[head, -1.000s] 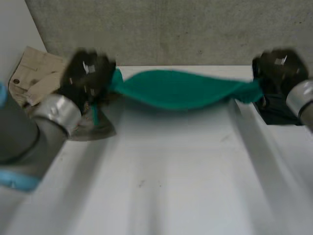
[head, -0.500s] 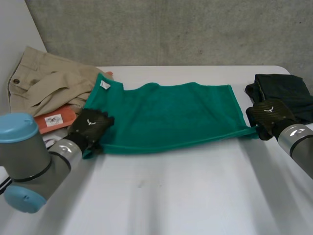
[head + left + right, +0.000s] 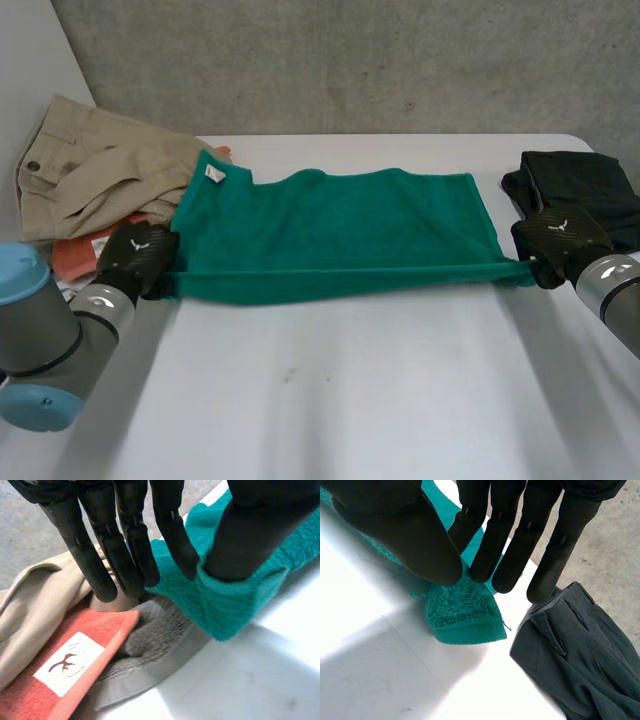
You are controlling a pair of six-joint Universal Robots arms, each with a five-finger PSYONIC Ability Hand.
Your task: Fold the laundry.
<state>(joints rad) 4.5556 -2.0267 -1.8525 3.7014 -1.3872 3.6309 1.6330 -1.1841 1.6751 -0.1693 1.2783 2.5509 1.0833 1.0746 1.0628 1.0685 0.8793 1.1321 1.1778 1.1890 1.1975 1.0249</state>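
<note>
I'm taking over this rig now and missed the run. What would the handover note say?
Left hand: shut on the near left corner of the green terry towel.
Right hand: shut on its near right corner.
The towel lies spread on the white table, near edge stretched between the hands.
Piled by the left hand: beige trousers, an orange cloth and a grey fleecy cloth; by the right hand, a dark grey garment.
Done: towel laid out flat. Left: no fold made yet; other pieces wait.

Bare white table [image 3: 350, 400] across the near half; green towel [image 3: 340, 235] spans the middle, beige trousers [image 3: 90, 170] far left, dark garment [image 3: 590, 185] far right.
</note>
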